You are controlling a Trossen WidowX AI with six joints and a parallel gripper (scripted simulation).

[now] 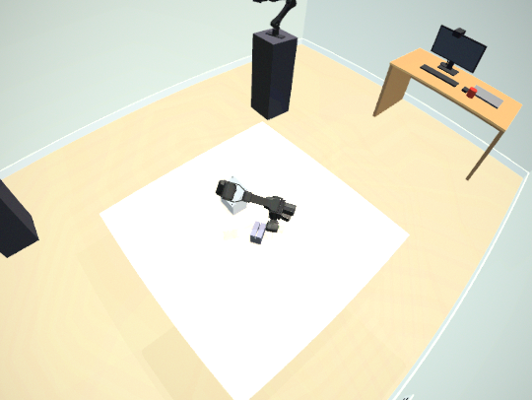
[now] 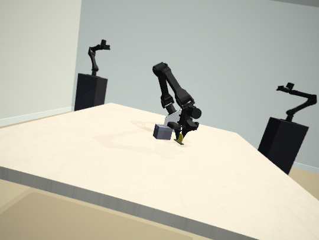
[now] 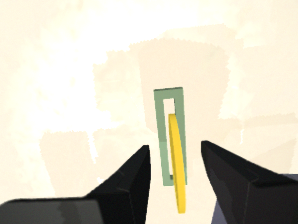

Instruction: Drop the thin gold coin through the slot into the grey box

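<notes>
The gold coin (image 2: 180, 138) (image 3: 177, 162) stands on edge in the green holder (image 2: 179, 142) (image 3: 161, 120). In the wrist view it appears as a thin upright yellow strip. My gripper (image 2: 181, 138) (image 3: 175, 149) is open, with one finger on each side of the coin and a gap visible on both sides in the wrist view. The grey box (image 1: 257, 233) (image 2: 162, 132) stands beside the gripper, and its lid slot shows as a line in the top view. A corner of the box (image 3: 287, 182) shows at the lower right of the wrist view. The arm hides the coin in the top view.
The arm's pale base mount (image 1: 235, 204) (image 2: 172, 119) stands behind the grey box. The pale table (image 1: 256, 305) (image 2: 88, 171) carries everything. Dark pedestals with other arms and a desk with a monitor (image 1: 458, 48) stand away from the table.
</notes>
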